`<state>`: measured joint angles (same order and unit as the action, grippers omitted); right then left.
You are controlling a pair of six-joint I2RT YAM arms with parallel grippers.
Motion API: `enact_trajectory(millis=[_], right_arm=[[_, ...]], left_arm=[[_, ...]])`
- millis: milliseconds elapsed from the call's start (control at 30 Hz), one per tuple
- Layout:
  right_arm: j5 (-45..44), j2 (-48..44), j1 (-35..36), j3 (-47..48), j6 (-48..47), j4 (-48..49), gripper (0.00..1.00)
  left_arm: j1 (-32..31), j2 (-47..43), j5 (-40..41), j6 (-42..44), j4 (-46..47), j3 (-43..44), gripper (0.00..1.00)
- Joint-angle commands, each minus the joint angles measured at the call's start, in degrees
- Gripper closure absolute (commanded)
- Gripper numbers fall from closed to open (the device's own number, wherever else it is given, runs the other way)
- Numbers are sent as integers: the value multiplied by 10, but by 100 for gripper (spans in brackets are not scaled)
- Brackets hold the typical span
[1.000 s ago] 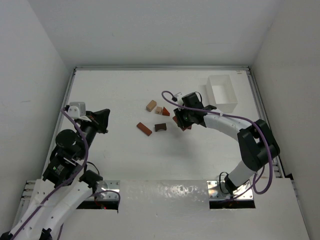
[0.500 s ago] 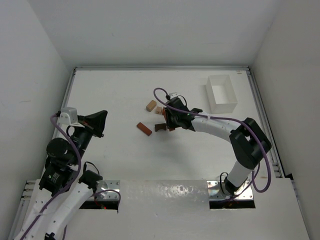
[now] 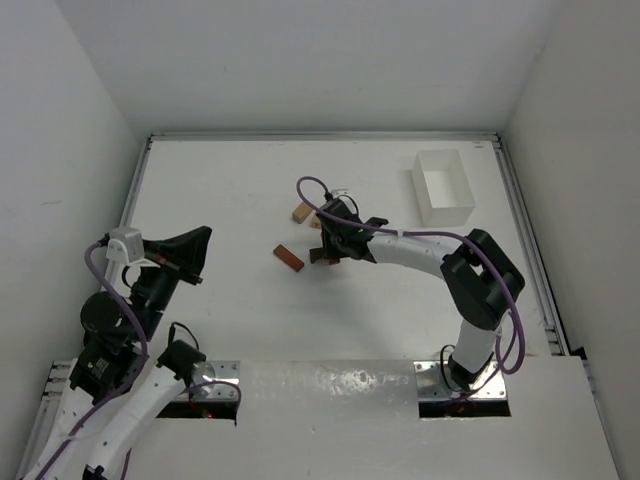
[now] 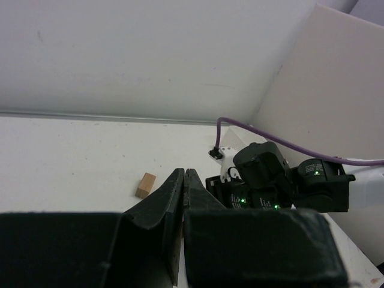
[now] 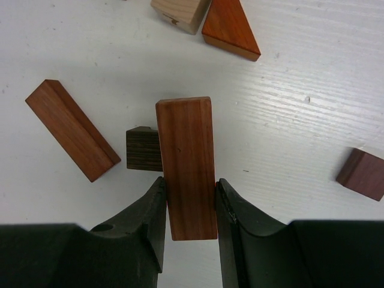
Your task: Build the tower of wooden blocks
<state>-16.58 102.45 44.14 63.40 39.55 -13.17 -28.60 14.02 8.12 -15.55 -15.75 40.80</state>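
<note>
One reddish-brown bar (image 5: 185,150) clamped between my right gripper (image 5: 189,183) jaws, mid-table, dark brown block (image 5: 143,149) just beside it | left gripper (image 4: 183,180) jaws pressed together, raised at near left | clear box (image 3: 443,187) far right, well apart from that bar | only right wrist view shows small reddish cube (image 5: 360,174)

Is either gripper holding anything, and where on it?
Right gripper clamps the reddish-brown bar by its long sides, near one end. Left gripper is shut on nothing.

Robotics lab cell, white walls (image 3: 320,70), white table (image 3: 225,185), left arm (image 3: 118,322), right arm (image 3: 482,278) bolted down
</note>
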Motion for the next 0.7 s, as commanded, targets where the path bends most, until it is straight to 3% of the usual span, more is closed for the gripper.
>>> enact_trajectory(millis=[0,667], right_arm=[[-21,7,8,29,23,1,83],[-27,20,14,25,41,5,82]], left_arm=[[-9,-6,9,-4,6,4,99],[-14,-13,9,-4,6,3,99]])
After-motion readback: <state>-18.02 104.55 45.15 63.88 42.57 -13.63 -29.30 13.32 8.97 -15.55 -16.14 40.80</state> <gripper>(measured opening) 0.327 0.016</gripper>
